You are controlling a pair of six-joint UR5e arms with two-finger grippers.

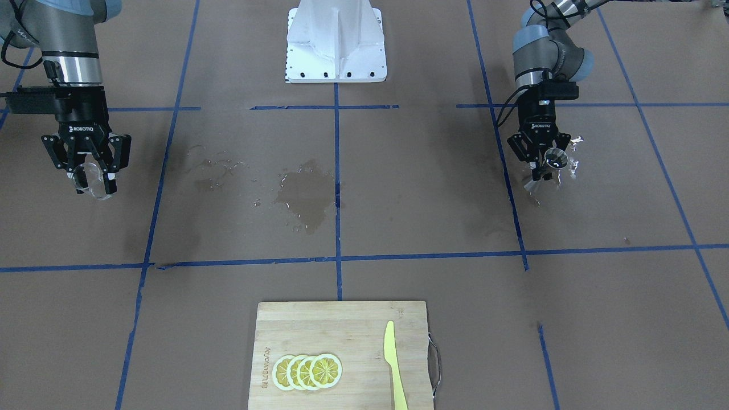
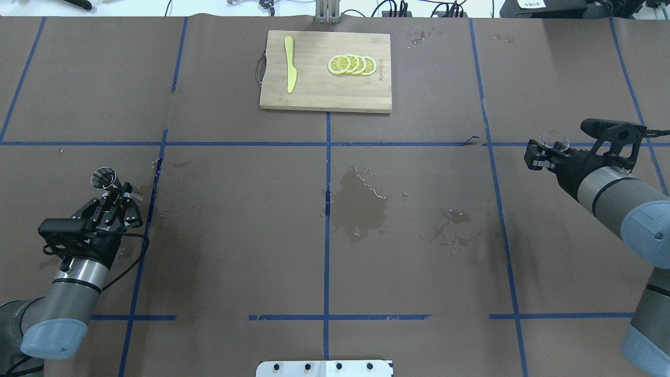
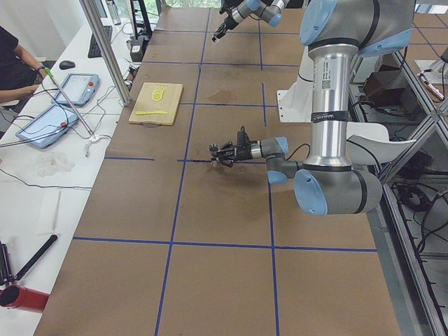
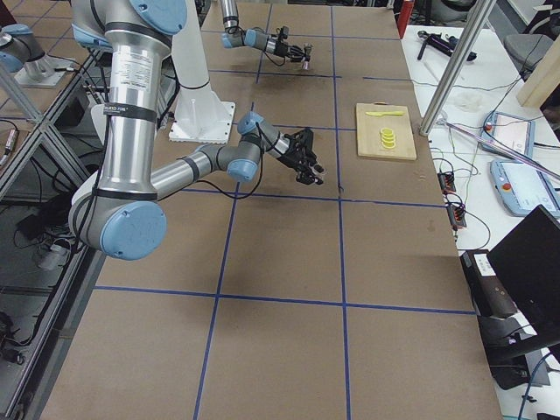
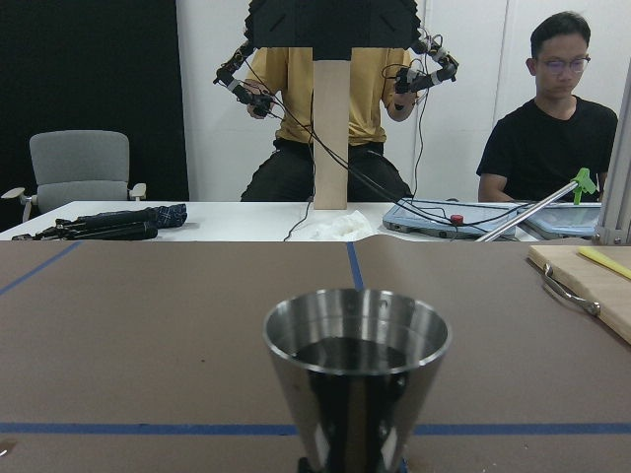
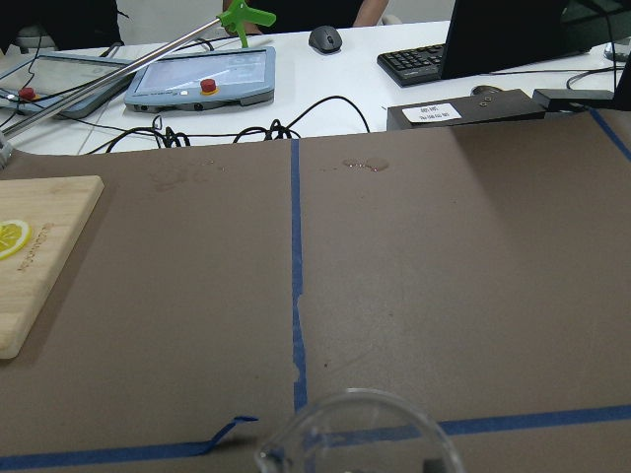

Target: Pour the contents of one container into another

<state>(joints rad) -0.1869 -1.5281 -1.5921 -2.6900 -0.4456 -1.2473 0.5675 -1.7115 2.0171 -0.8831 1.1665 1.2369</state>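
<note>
The small clear glass cup [image 1: 95,183] sits between the fingers of the right pincer [image 1: 91,177], which is about half open around its transparent body. In the right wrist view only the cup's round rim and a small pouring lip show at the bottom edge, and whether it holds anything cannot be told. The cup is lifted off the brown paper-covered tabletop [image 2: 235,251], out at the robot's right end. The right arm reaches forward from a bent elbow, with its wrist angled a little downward.

Well apart from it, at the other end, the left pincer [image 2: 119,195] grips the shiny steel jigger [image 2: 104,178] low down, near its narrow waist. The upper cone stands upright above the fingertips with its mouth open to the top. In the left wrist view the polished grey metal mirrors the room and the inside looks dark. The left arm lies low and stretched forward, its wrist about level and the pincer close above the tabletop.

Between the two pincers a dark, irregular wet patch [image 2: 361,204] stains the paper, with smaller splashes and beads beside it toward the right pincer. Blue tape lines divide the surface into squares. Farther out, beyond both pincers, a bamboo cutting board [image 2: 324,97] carries a row of overlapping lemon slices [image 2: 352,64] and a flat yellow plastic knife [image 2: 289,70]. Across the table, the left wrist view shows people sitting at a white desk
</note>
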